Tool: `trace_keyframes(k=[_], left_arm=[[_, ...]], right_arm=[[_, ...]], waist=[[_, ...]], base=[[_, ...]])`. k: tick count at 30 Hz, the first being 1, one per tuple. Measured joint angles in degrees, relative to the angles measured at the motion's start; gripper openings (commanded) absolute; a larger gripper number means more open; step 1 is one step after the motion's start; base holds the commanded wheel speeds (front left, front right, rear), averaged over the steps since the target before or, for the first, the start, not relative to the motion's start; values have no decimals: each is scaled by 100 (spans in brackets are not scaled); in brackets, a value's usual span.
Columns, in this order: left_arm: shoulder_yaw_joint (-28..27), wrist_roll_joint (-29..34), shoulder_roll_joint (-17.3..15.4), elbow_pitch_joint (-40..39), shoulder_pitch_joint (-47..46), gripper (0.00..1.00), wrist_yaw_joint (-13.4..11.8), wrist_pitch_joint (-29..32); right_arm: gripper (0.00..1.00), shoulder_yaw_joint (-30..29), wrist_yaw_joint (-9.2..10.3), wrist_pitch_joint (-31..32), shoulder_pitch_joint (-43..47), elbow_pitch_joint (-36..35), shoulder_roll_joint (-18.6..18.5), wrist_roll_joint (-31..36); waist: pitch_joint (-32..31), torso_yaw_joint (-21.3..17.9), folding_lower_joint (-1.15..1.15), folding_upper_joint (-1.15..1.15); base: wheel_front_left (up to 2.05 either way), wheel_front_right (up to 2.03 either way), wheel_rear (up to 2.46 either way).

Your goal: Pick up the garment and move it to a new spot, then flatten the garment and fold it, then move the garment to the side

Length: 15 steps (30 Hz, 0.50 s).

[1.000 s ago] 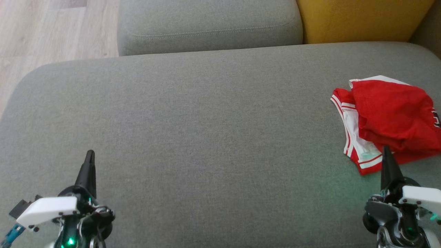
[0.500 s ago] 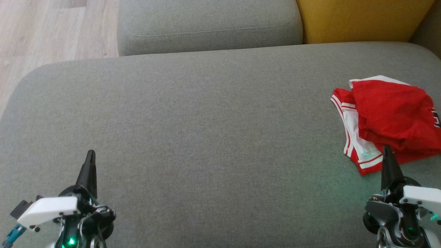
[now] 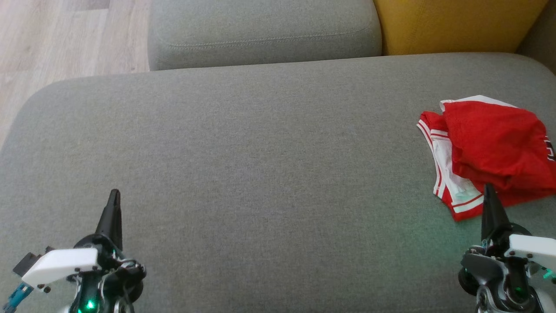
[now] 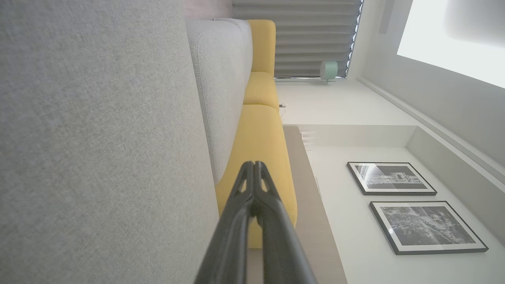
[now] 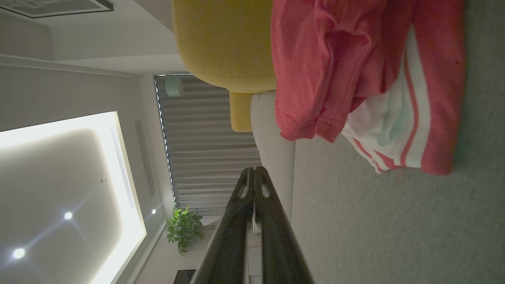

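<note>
Garment [image 3: 495,148]: 1, red with white trim, crumpled at the right edge of the seat [image 3: 260,174].
Grippers: 2, both over the seat's near edge.
Left gripper [image 3: 114,193]: at the seat's left, fingers pressed together, empty, pointing toward the seat's far side.
Right gripper [image 3: 487,188]: fingers pressed together, empty, tip near the garment's near hem.
Writing: dark marks at the garment's right edge, unreadable.
Framed pictures [image 4: 390,178]: 2, on the wall beyond the seat.
</note>
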State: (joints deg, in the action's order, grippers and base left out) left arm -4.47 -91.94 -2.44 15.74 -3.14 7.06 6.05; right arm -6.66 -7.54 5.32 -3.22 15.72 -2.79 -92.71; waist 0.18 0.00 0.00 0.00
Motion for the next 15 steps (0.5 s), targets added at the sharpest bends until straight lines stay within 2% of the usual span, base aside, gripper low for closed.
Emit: trace_keyframes(k=[15], left_arm=[[-1,0,1,0,0,0,0,0]], right_arm=[[0,-41,0,49,0,3,2,1]], waist=[[0,0,0,0]], base=[[0,0,0]])
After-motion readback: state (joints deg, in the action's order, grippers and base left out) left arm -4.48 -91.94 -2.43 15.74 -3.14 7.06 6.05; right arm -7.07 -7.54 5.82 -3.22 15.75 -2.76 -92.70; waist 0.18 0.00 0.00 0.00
